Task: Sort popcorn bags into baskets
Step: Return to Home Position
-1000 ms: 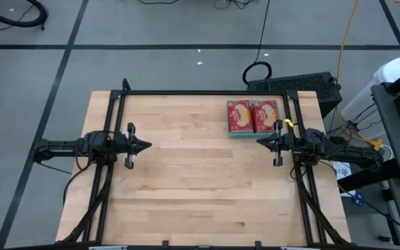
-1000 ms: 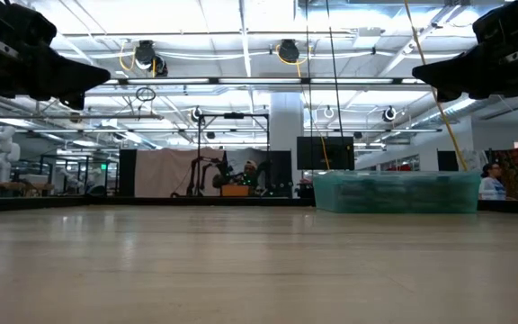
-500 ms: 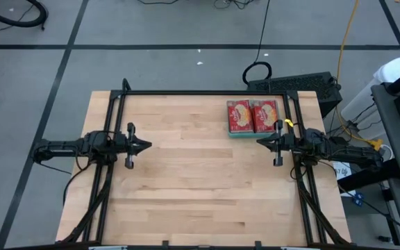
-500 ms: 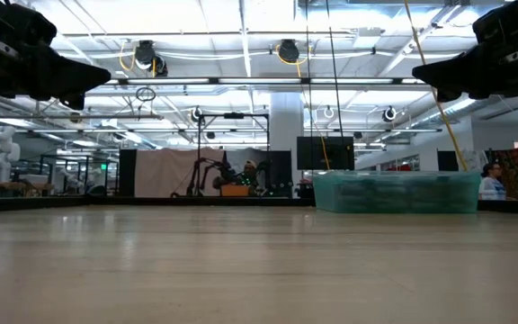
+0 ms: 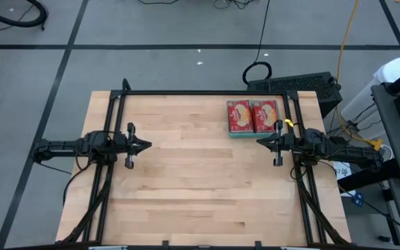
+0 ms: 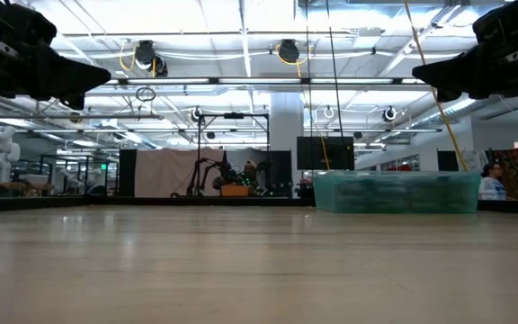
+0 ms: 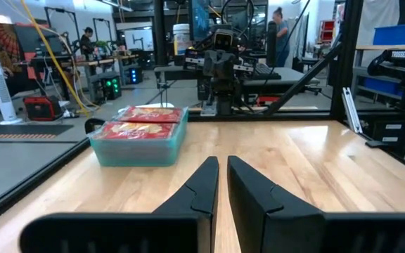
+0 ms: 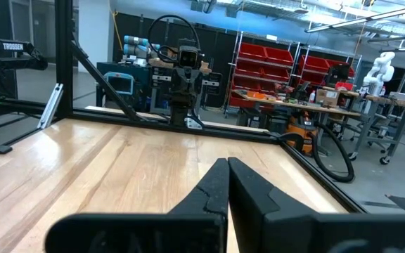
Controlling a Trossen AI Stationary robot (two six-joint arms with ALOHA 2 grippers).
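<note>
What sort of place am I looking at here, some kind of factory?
Probably a robotics lab or workshop rather than a factory. It is a big open hall with shelves of red bins, a white robot beside cluttered workbenches, and more robot arms farther back.

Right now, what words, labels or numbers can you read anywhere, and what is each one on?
Popcorn bags in the basket: printed fronts, lettering too small to read.
Dark equipment beside the table: white lettering, too blurred to read.
No other text, numbers or signs can be read.
</note>
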